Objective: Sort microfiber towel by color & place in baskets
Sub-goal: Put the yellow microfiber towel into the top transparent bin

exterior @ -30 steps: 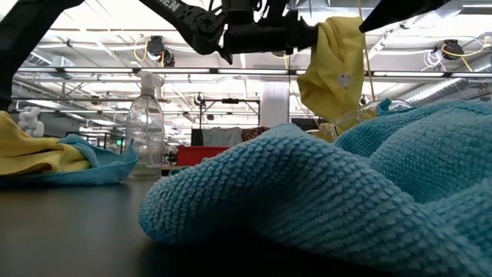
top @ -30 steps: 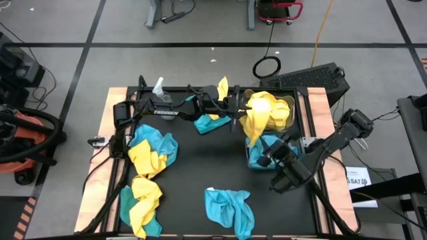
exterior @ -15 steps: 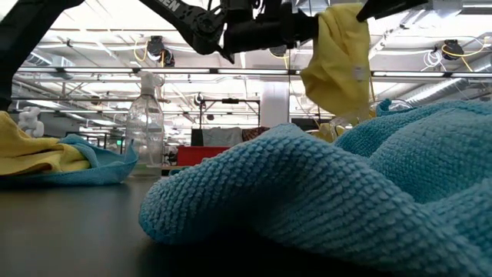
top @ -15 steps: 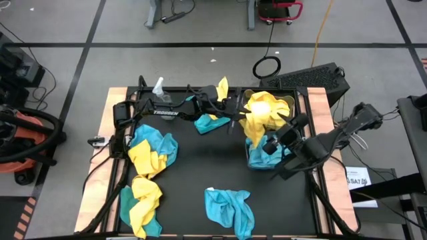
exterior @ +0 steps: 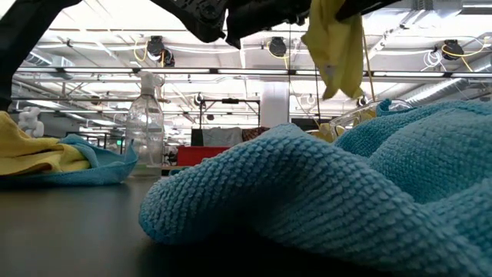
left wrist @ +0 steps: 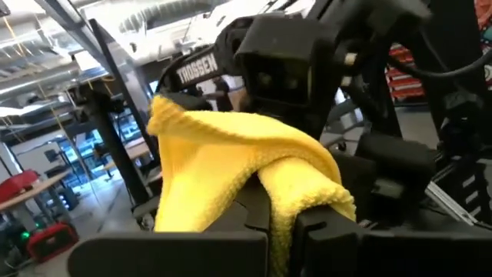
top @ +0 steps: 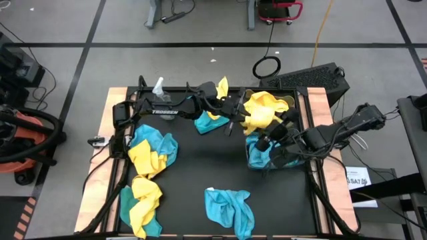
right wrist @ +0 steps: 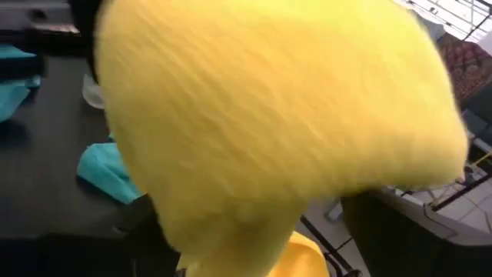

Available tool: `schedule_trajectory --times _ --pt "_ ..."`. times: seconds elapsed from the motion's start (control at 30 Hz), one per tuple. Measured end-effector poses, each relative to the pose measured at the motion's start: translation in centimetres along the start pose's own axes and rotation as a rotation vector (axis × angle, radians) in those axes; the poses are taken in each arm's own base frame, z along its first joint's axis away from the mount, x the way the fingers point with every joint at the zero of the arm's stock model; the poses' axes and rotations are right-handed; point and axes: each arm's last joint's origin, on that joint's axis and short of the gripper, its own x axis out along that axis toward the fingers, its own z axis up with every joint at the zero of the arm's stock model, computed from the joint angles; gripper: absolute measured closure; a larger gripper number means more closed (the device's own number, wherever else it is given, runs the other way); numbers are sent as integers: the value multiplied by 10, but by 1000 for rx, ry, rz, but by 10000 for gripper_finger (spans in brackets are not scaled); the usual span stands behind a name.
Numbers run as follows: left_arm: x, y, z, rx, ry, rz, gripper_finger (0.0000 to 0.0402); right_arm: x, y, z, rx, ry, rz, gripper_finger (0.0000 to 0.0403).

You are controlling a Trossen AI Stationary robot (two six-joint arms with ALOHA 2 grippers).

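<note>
Your left tool (top: 243, 121) grips one fuzzy yellow microfiber cloth (top: 261, 110) above two clear plastic baskets (top: 288, 105). Your right tool (top: 267, 142) gapes wide, empty. Four cloth heaps dot the black tabletop (top: 200, 167).

Grey concrete floor (top: 200, 27), dark tape lines crossing it. Black-topped counter (top: 193, 173) at centre, pale wood edging. Metal frame legs (top: 157, 13) at 12 o'clock, red stool base (top: 280, 10) at 1 o'clock. Yellow cable (top: 325, 27) running toward 1 o'clock. Orange-black vacuum (top: 23, 143) at 9 o'clock. Low view: ceiling pipework (exterior: 154, 73), white pillar (exterior: 273, 104), bright overhead lights.
</note>
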Motion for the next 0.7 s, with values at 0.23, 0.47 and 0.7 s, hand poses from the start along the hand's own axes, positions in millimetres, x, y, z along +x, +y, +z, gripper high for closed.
schedule_trajectory --times 0.23,0.47,0.7 --pt "-7 5 20 12 -34 -12 399 6 -16 7 -7 -12 -49 90" --pt "-7 3 18 -20 -25 -72 399 19 -12 26 -74 -26 149 90" --pt "-7 1 17 -59 -24 -122 399 33 -15 34 -93 -44 186 101"
